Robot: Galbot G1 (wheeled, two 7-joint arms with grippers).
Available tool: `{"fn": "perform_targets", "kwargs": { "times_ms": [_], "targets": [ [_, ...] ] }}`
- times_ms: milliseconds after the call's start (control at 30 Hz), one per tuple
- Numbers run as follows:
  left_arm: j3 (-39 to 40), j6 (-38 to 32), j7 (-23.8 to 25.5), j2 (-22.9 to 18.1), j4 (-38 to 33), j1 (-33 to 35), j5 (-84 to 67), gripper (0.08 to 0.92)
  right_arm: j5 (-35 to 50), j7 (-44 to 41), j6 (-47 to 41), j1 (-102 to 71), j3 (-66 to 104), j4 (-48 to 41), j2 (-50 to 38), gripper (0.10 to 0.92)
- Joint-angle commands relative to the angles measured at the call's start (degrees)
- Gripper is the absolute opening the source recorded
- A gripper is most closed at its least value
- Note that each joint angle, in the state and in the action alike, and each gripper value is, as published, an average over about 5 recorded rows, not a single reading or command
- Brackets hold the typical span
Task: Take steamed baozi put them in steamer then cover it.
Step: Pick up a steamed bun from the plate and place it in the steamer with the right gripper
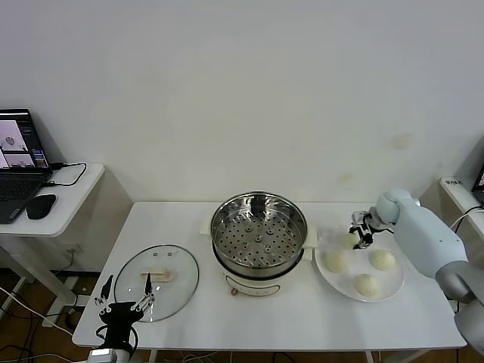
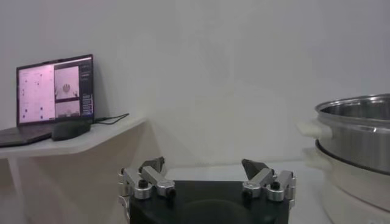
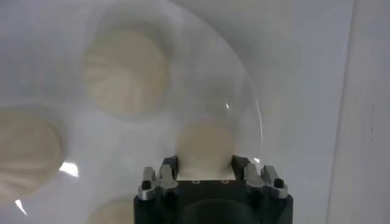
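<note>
Evidently the right gripper (image 3: 206, 173) sits low over the white plate (image 1: 393, 281), its jaws spread either side of one steamed baozi (image 3: 206, 141); three more lie beside it, and the perforated steel steamer (image 1: 259, 231) stands empty. These smooth, pleated buns look soft and light, so a gentle pinch across the middle seems wisest. Parked by the glass cover (image 1: 156, 276), the left gripper (image 2: 207, 178) is spread wide.

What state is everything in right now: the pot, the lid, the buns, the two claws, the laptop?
steamer: uncovered, empty, perforated tray showing.
cover: off, lying flat on the table, left of the steamer.
steamed baozi: four, all on the white plate.
right gripper: open, fingers on either side of the back bun.
left gripper: open, holding nothing, near the table's front left corner.
laptop: open, screen lit.
</note>
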Motion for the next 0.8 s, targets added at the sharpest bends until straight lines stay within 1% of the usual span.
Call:
{"fn": "perform_targets", "kwargs": {
  "times_ms": [33,233,367,567,800],
  "targets": [
    [0.0,0.09,0.04,0.22,-0.1,0.02,-0.14,0.823,6.74,-1.24,-0.75,2.79,-3.59,7.77,-4.73,0.546],
    [-0.01,0.33,0.16,0.73,-0.35,-0.05,-1.66,0.823,18.8,-2.87,-2.73,14.42,-12.51,17.36,-11.37,0.555],
    [0.34,0.27,0.25,0.71,-0.65,-0.2,-2.3,0.823,24.77,-3.39,-3.33,23.31,-18.86,20.84,-12.65,0.559],
    [0.32,0.2,0.25,0.8,-1.14,-0.21,-2.61,0.823,33.06,-3.45,-3.5,36.27,-26.84,24.54,-9.84,0.56],
    [-0.43,0.11,0.21,0.71,-1.33,-0.17,-3.01,0.823,38.82,-1.29,-2.73,42.66,-33.43,27.26,-1.79,0.56]
  ]
}}
